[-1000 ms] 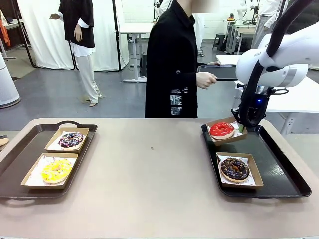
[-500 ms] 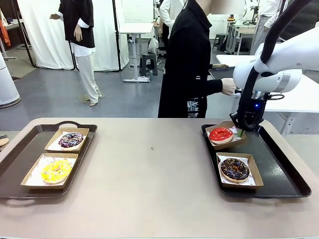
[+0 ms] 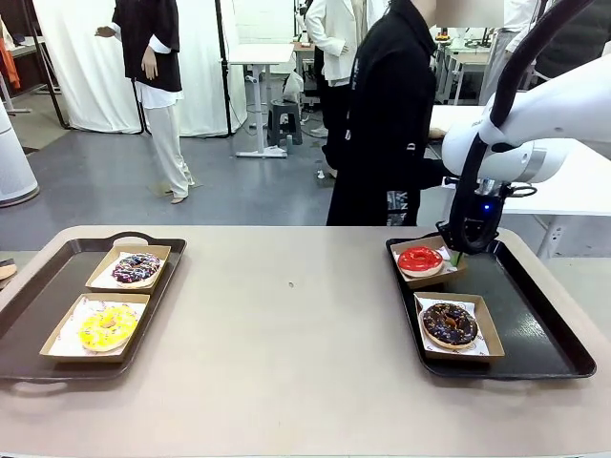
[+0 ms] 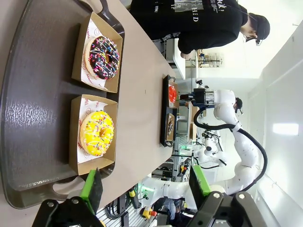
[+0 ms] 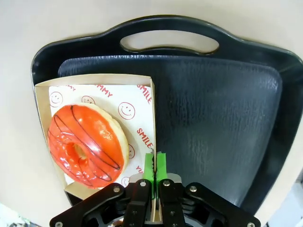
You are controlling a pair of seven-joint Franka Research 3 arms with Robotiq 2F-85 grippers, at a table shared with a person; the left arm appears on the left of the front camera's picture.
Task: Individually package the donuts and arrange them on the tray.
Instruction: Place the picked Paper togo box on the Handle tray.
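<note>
Red-iced donut (image 3: 420, 258), in its cardboard box (image 5: 42, 101), now sits lower than a second ago, at the right tray (image 3: 535, 315)'s far end. Right gripper (image 5: 155, 171) fingers remain pinched on the box wall. Left gripper (image 4: 144, 182) is spread, empty. Release follows.

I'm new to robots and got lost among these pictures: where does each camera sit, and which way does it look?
Front: between the arms, facing the person; right arm reaching the right tray.
Left wrist: rolled sideways above the left tray; green-padded fingers apart.
Right wrist: looking down; fingers pinching the box wall beside the red donut.
Shared: red donut, all views.
</note>
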